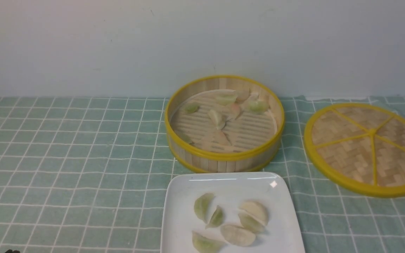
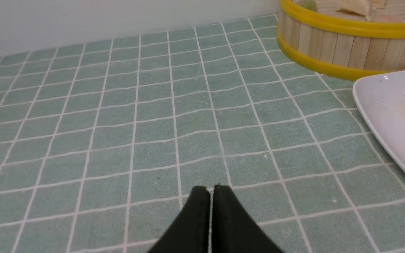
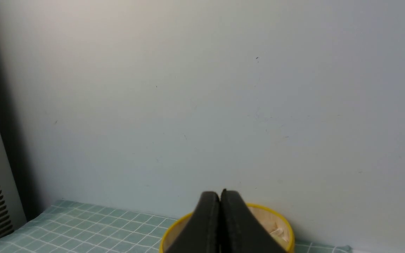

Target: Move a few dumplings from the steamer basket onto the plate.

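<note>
From my station, left to right: my left gripper hangs low over bare cloth, jaws pressed together on nothing, parked well clear of the work, I judge; at centre the basket sits uncovered, several dumplings loose on its slats; the plate lies just in front of it, close enough for short transfers, already carrying six; my right gripper is raised, pointed at the wall above the basket, jaws together and empty; the lid rests flat at far right, set aside for access.
</note>
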Motion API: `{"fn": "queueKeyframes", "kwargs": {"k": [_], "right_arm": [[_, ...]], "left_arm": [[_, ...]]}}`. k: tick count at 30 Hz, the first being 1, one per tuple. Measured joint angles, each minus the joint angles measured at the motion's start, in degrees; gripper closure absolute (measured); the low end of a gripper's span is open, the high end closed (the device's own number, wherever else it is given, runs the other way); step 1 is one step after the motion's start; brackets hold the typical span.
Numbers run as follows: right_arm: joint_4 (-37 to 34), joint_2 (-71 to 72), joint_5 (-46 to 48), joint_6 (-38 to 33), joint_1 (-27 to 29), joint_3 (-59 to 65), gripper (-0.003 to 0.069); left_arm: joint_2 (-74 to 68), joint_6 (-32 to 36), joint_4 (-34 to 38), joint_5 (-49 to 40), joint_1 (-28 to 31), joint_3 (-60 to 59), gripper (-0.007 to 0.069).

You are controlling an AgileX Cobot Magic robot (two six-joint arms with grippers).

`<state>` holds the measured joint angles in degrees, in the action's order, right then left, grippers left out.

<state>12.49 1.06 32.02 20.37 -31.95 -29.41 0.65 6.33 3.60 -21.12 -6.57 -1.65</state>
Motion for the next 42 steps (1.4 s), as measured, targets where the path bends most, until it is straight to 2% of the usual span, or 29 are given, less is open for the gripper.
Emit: {"fn": "queueKeyframes", "kwargs": {"k": [16,19,24,29,32,33,34,35,36,38,41,42], "right_arm": [[-0.07,0.00,-0.28,0.00,0.00,0.00,0.0673],[-2.45,0.00,-1.21,-1.03,0.00,0.08,0.0673],[-10.23,0.00,-5.83,-10.38,0.00,2.59,0.0673],[-11.65,0.00,-10.50,-13.18,0.42,7.20,0.0673],[-10.99,0.00,-12.23,-13.41,3.59,10.41,0.0673],[-10.38,0.00,-12.85,-13.41,8.49,13.16,0.0673],[-10.31,0.00,-12.85,-13.41,9.11,13.52,0.0673],[-10.17,0.00,-12.92,-13.44,14.77,17.08,0.0673],[-10.17,0.00,-12.92,-13.44,15.41,17.91,0.0673],[-10.02,0.00,-12.92,-13.48,22.78,23.17,0.0673],[-9.83,0.00,-12.42,-13.48,28.44,29.46,0.0673],[-9.83,0.00,-12.27,-13.48,28.44,29.46,0.0673]], "left_arm": [[0.00,0.00,0.05,-0.04,0.00,0.00,0.0631],[0.00,0.00,0.05,-0.04,0.00,0.00,0.0631],[0.00,0.00,0.05,-0.04,0.04,0.00,0.0631],[0.00,0.00,0.05,-0.18,0.04,0.00,0.0631],[0.00,0.00,0.05,-0.18,0.04,0.00,0.0631],[0.00,0.05,0.05,-0.18,0.04,0.00,0.0631],[0.00,0.05,0.05,-0.18,0.04,0.00,0.0631],[0.00,0.05,0.05,-0.21,0.04,0.00,0.0631],[0.00,0.05,0.05,-0.21,0.04,0.00,0.0631],[0.00,0.05,0.05,-0.21,0.04,0.00,0.0631],[0.00,0.05,0.05,-0.21,0.04,0.00,0.0631],[0.00,0.05,0.05,-0.26,0.04,0.00,0.0631]]}}
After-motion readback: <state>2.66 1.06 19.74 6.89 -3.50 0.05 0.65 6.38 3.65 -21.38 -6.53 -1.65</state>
